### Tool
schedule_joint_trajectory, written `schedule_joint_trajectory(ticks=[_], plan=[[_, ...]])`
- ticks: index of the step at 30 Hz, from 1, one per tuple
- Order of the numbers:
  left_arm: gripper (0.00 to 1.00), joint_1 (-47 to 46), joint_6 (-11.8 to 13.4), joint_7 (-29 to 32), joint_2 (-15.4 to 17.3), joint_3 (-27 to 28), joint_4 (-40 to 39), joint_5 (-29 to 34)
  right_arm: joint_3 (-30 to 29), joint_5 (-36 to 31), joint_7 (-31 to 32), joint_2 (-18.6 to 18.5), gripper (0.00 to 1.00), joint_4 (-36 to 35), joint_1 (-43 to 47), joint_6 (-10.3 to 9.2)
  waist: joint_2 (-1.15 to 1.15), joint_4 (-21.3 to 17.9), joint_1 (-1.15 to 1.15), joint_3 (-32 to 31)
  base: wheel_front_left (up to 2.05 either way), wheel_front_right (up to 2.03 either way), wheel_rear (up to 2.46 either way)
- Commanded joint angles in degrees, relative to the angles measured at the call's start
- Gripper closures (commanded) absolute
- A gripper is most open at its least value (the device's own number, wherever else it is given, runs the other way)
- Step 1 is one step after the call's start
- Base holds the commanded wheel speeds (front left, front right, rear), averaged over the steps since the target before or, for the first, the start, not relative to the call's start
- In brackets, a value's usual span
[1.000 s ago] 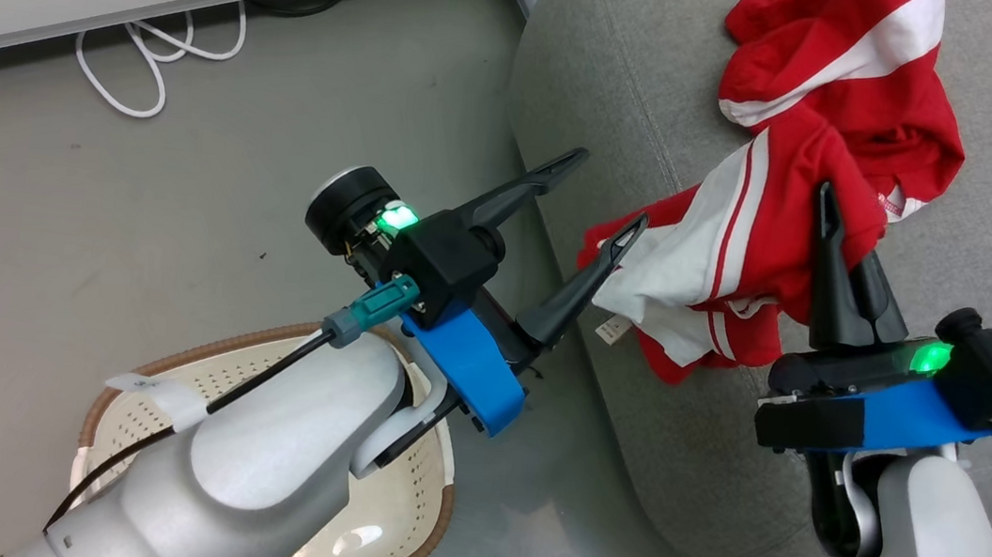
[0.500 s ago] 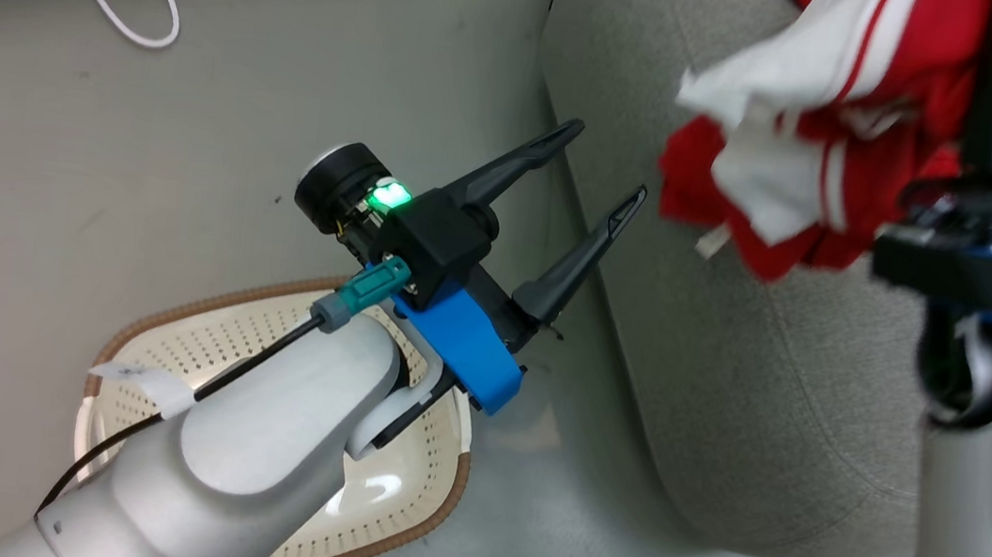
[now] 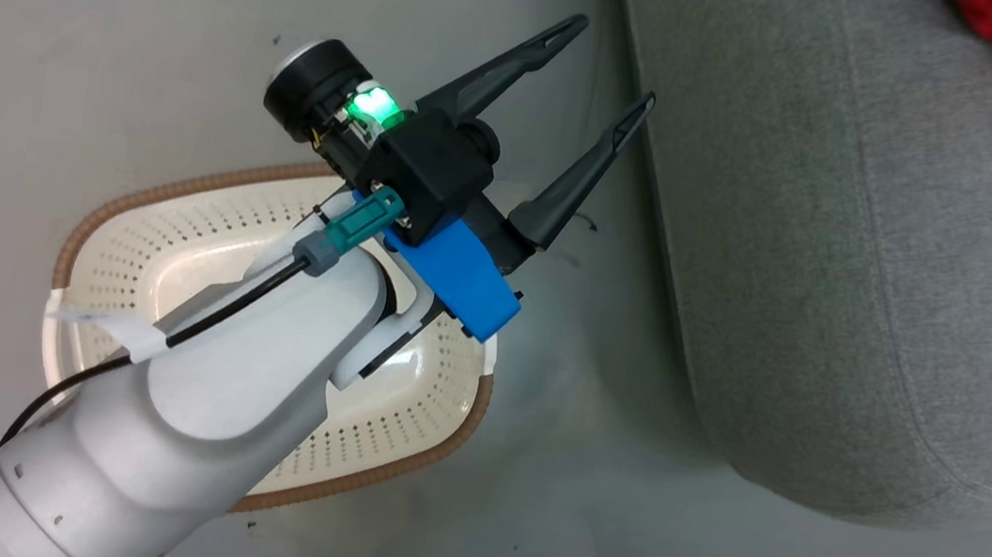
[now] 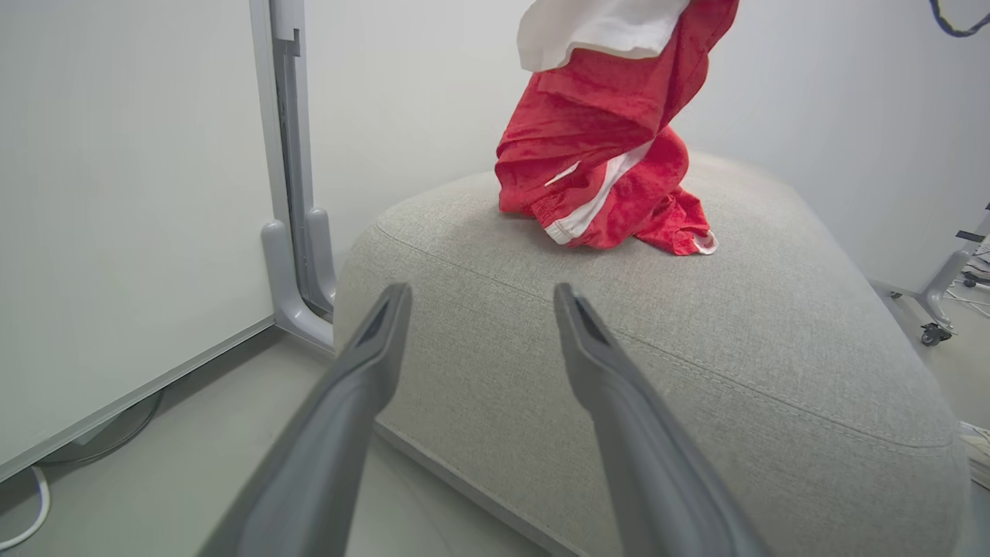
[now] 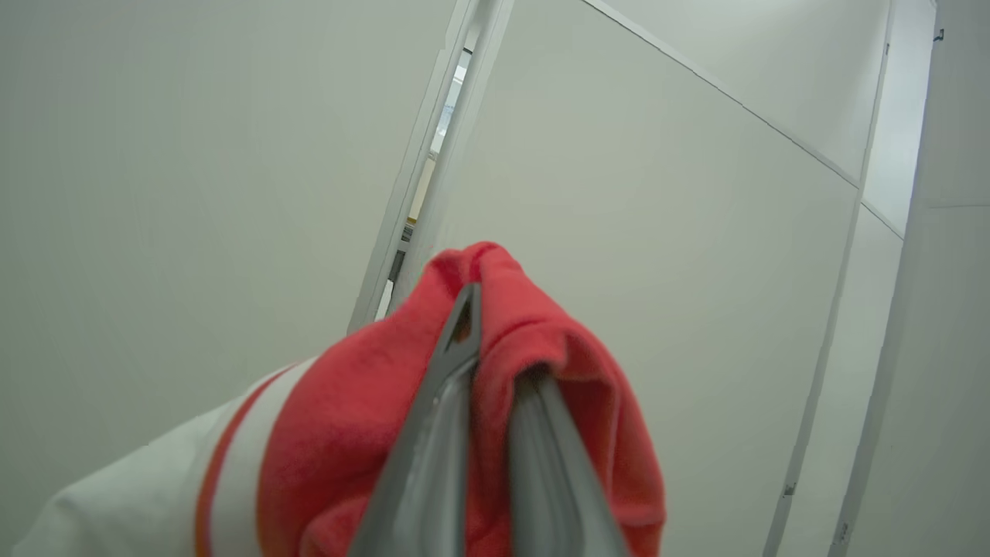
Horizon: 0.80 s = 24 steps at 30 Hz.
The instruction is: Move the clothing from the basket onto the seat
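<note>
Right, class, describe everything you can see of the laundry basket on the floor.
The basket is cream-white, plastic by its look, with rows of small holes through its walls and a brown woven-look rim. It stands upright on the grey floor, open side up, apart from the grey sofa cushion. The robot's left arm passes above it and hides its middle; no clothes show in the visible part.

Red white-striped clothing [image 4: 599, 147] draped onto grey seat [image 4: 696, 371], cream basket [image 3: 180, 230] nearby

Seat [image 3: 838, 264] is matt woven cloth, basket [image 3: 179, 240] glossy plastic, clothing [image 4: 595, 155] soft fabric.
</note>
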Motion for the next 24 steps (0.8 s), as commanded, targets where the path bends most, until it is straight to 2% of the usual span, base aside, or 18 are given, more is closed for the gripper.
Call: schedule_joint_trajectory(ticks=[1,5,9,13,24], plan=[[0.00,-1.22,-0.10,0.13,0.17,-0.09,-0.31,0.36,-1.05,-0.37,-0.01,-1.77,1.00,1.21,-1.94,0.01,0.00,0.50,-0.01,2.20,0.00,0.00,0.00],[0.00,-2.11,-0.25,0.05,-0.09,-0.40,-0.30,0.65,-4.03,-0.30,-0.01,-7.71,1.00,6.97,-4.05,0.01,0.00,0.94,-0.01,3.88,0.00,0.00,0.00],[0.00,-2.70,-0.27,-0.17,-0.16,-0.52,-0.03,0.68,-5.85,-0.34,-0.02,-10.86,1.00,11.29,-4.34,0.01,0.00,1.17,-0.01,4.97,0.00,0.00,0.00],[0.00,-2.97,-0.33,-0.42,-0.05,-0.55,0.28,0.50,-6.18,-0.94,-0.01,-10.87,1.00,16.91,-1.47,0.01,0.00,1.18,-0.01,5.61,0.00,0.00,0.00],[0.00,-3.96,-0.34,-0.37,0.00,-0.91,0.46,0.35,-4.78,-0.58,-0.01,-6.87,1.00,30.12,2.76,0.01,0.00,2.26,-0.01,7.23,0.00,0.00,0.00]])
